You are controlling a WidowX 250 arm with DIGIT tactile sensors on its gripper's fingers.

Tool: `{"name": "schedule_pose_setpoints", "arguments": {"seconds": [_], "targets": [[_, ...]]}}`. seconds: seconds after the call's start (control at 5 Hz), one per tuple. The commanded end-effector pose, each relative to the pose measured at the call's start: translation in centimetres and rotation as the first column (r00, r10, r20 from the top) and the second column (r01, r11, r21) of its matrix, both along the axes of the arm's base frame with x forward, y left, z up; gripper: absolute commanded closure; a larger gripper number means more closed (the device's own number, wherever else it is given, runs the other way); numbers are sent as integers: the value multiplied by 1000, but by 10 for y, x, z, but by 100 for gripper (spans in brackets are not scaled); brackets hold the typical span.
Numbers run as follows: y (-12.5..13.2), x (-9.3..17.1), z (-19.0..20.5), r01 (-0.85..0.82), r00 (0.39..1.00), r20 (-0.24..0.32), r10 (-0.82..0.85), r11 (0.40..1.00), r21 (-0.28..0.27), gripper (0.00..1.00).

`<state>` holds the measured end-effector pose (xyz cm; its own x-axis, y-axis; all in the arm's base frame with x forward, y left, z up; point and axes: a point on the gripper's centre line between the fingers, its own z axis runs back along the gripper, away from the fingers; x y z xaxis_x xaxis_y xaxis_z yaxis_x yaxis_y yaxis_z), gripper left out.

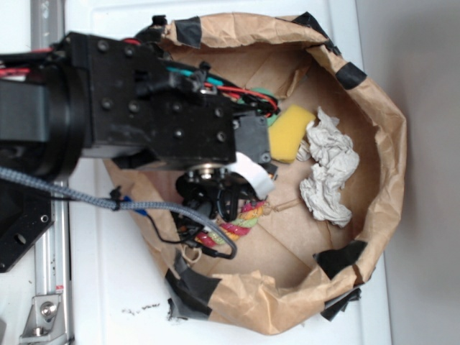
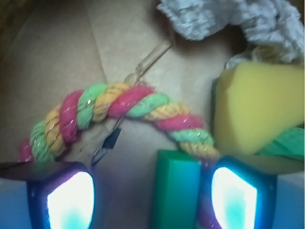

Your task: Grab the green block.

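Note:
In the wrist view the green block (image 2: pixel 176 191) stands on the brown paper floor between the fingers of my gripper (image 2: pixel 151 199). The block stands close to the right pad (image 2: pixel 233 198). A wide gap separates it from the left pad (image 2: pixel 69 200), so the gripper is open. A braided rope (image 2: pixel 124 107) in pink, green and yellow arcs just beyond the block's far end. In the exterior view my gripper (image 1: pixel 212 205) points down into the bag, and the arm hides the block.
A yellow sponge (image 2: pixel 252 105) (image 1: pixel 291 133) sits right of the block, with a textured green ball (image 2: pixel 288 143) beside it. A crumpled white cloth (image 1: pixel 327 169) lies further off. The taped paper bag wall (image 1: pixel 381 108) rings everything.

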<state>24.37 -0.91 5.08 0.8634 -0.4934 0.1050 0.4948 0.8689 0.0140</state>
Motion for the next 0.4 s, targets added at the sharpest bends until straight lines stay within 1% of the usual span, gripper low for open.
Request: {"name": "schedule_pose_setpoints", "arguments": {"seconds": [0.0, 0.2], "targets": [[28, 2, -16, -91, 995, -32, 91, 996, -8, 0], [19, 3, -25, -83, 995, -52, 82, 996, -15, 2]]}}
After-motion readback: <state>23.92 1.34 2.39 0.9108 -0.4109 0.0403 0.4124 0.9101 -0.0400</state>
